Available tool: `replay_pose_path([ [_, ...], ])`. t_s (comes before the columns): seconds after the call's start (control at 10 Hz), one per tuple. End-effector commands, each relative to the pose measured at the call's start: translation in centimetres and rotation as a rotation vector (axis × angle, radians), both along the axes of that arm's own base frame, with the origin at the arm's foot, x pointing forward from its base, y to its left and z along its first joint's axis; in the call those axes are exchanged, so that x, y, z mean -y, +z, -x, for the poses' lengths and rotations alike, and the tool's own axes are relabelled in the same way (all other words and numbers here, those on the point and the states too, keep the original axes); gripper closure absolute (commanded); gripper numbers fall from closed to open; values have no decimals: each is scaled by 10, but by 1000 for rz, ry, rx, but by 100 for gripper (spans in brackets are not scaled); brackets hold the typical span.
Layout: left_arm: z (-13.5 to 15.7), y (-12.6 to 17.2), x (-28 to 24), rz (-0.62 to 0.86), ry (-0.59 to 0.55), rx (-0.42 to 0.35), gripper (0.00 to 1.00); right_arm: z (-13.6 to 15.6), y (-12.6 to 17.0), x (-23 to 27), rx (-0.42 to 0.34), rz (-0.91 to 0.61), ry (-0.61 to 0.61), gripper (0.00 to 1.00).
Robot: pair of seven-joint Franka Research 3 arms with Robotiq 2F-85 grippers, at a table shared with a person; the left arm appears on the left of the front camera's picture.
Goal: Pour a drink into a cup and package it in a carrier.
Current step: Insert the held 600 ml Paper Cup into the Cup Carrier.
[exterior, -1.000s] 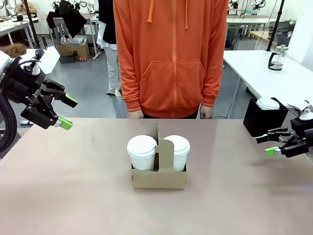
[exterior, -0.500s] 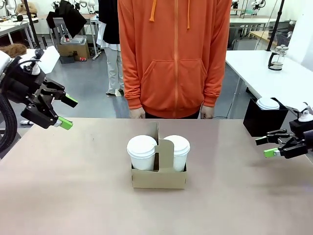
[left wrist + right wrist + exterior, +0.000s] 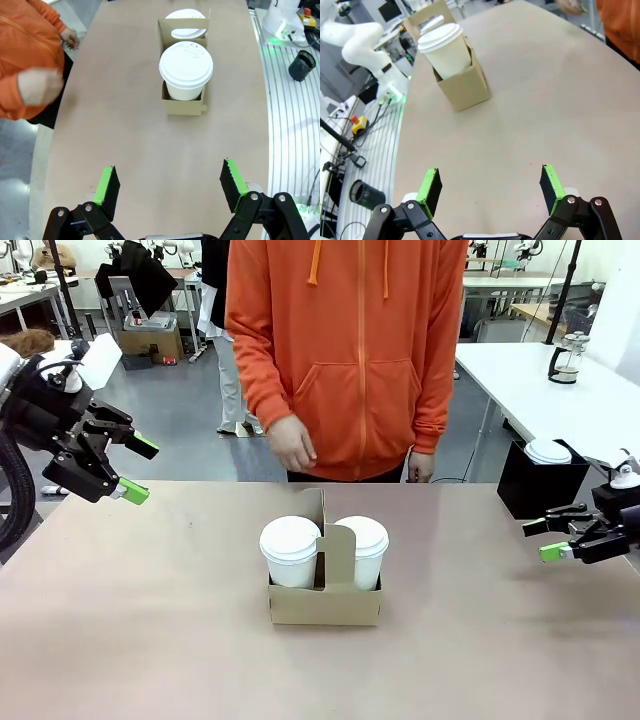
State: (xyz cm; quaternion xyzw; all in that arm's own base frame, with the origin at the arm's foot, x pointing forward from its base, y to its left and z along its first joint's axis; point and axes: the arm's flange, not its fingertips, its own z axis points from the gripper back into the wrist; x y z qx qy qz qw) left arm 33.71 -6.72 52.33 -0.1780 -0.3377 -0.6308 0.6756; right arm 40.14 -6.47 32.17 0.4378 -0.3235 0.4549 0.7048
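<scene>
Lids hide whatever is inside the two tall white paper cups, one (image 3: pixel 290 550) left and one (image 3: pixel 364 548) right of the handle panel of the small brown cardboard carrier (image 3: pixel 325 602) mid-tabletop (image 3: pixel 150 640). The left hand (image 3: pixel 138 469) hovers released, well apart at the far left edge; the right hand (image 3: pixel 545 539) is released too, low at the right. A person's hand (image 3: pixel 293 445) hangs beyond the carrier's far side.

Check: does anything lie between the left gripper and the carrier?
No. In the left wrist view, bare table runs from the open left gripper to the carrier.
</scene>
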Motion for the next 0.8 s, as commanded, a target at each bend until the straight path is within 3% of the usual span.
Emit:
replay_pose_path([
  [0.0, -1, 0, 1, 17, -9, 4, 0, 1, 2, 2, 14, 4, 5, 0],
  [0.7, -1, 0, 1, 17, -9, 4, 0, 1, 2, 2, 14, 4, 5, 0],
])
